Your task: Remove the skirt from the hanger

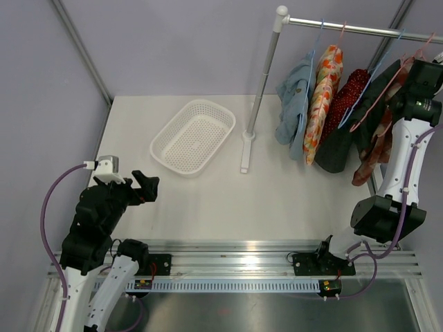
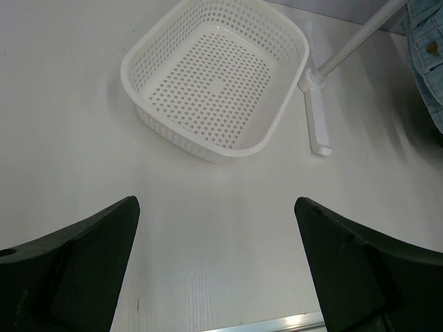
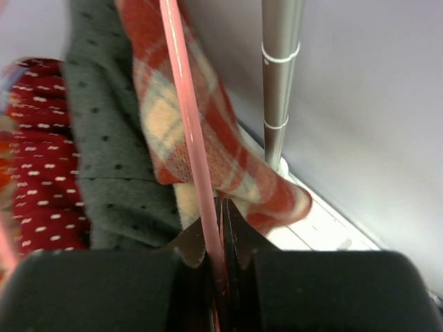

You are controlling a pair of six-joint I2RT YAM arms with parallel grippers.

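Observation:
A red plaid skirt hangs on a pink hanger at the right end of the clothes rail. My right gripper is up at that hanger. In the right wrist view the gripper is shut: its jaws pinch the edge of the plaid skirt, and the pink hanger bar runs down into the same gap. My left gripper is open and empty, well above the table at the near left. It also shows in the left wrist view.
A white perforated basket sits on the table at the back left, ahead of my left gripper. The rack's pole and foot stand mid-table. Denim, orange floral, red dotted and dark grey dotted garments hang beside the skirt.

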